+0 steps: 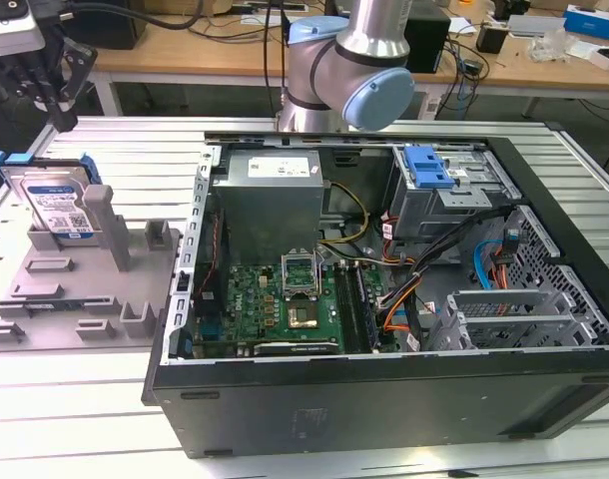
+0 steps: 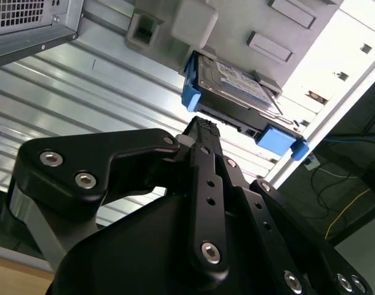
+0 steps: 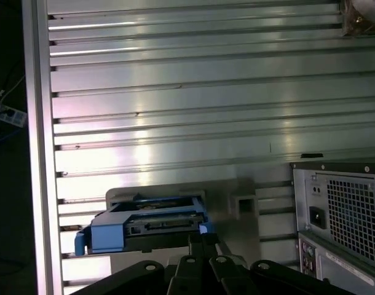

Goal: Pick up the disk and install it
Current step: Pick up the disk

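In the exterior view the gripper (image 1: 61,115) hangs above the disk (image 1: 55,200), which stands upright in a grey holder (image 1: 95,289) on the exterior view's left, with benches (image 1: 185,50) behind. Coming down off-centre would probably jam it against the disk's blue frame. In the second wrist view the gripper is seen shut; it holds nothing, and a ribbed metal table (image 3: 206,92) lies beneath.

surface: ribbed aluminium table (image 1: 75,399) | behind: wooden desk (image 1: 155,52) (cluttered, cables) | light: even
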